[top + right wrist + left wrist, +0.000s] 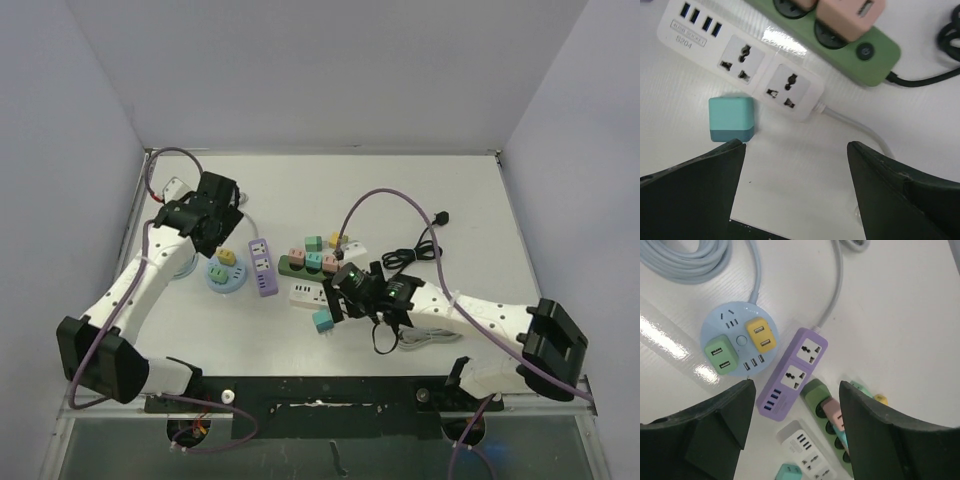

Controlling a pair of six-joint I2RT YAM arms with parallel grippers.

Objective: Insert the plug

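Finding: the loose teal plug (731,119) lies on the table just beside the near long edge of the white power strip (745,60), level with its two universal sockets, which are both vacant. I judge this to be the plug to insert. It is close to a cube, so it has little long axis of its own; a darker band runs along the side facing the camera, and its prongs are not visible. The strip's long axis runs diagonally across the right wrist view, from upper left to lower right. The right gripper (795,200) hovers with its jaws spread wide and nothing between them. The plug sits off its centreline, just ahead of the finger at the left of that view, so a sideways shift towards the plug appears necessary before the jaws can straddle it. The left gripper (795,435) is part open and empty, over the round blue hub (742,320) and the purple strip (792,372), well apart from the plug. The right arm is clearly the nearer and better placed for the pick
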